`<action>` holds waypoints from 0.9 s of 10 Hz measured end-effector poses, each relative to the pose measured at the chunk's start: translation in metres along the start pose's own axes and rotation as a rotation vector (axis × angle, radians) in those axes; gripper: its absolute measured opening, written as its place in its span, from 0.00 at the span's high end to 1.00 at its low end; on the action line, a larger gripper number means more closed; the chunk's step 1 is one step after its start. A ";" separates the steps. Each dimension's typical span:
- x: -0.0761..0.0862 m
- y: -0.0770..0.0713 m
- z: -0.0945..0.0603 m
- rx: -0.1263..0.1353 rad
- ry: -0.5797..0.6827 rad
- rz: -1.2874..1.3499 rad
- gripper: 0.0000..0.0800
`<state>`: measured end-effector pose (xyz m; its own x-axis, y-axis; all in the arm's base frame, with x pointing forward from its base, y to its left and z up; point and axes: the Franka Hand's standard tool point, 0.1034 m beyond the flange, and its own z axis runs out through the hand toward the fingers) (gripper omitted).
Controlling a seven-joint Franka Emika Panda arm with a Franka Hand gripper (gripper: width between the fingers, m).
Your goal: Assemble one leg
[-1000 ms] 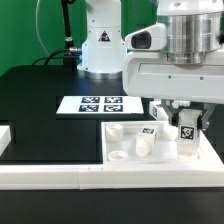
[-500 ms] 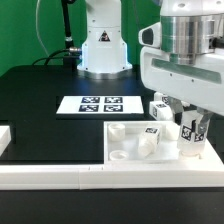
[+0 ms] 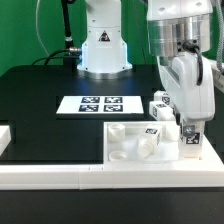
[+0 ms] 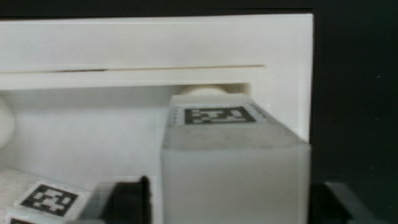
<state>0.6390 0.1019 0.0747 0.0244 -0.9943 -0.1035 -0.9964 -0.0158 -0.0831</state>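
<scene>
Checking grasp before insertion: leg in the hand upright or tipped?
Upright. The leg stands vertical between the hand's fingers over the tabletop.

One camera stood off the arm and a bit above, looking across the black table [image 3: 40, 110] toward the robot's base [image 3: 103, 50]. It saw the whole work area. The other camera sat on the wrist, very close, looking along a tagged leg [image 4: 228, 150]. Both saw that leg [image 3: 189, 140] and the white tabletop [image 3: 125, 150].

Robotics lab: green backdrop [image 3: 25, 30], marker board [image 3: 100, 104]
</scene>
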 end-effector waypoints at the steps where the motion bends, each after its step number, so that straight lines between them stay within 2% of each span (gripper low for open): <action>1: -0.006 0.000 0.000 -0.009 0.024 -0.181 0.36; 2: -0.011 -0.001 -0.001 -0.011 0.037 -0.431 0.23; 3: -0.015 0.001 0.000 -0.016 0.031 -0.632 0.23; 4: -0.021 0.003 0.000 -0.018 0.028 -0.620 0.20; 5: -0.023 0.004 0.000 -0.020 0.030 -0.723 0.20; 6: -0.020 0.004 0.001 -0.022 0.030 -0.785 0.19; 8: -0.019 0.004 0.001 -0.051 0.059 -1.156 0.19; 9: -0.014 0.002 0.000 -0.056 0.057 -1.311 0.19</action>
<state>0.6370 0.1158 0.0761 0.9687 -0.2399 0.0635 -0.2372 -0.9703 -0.0480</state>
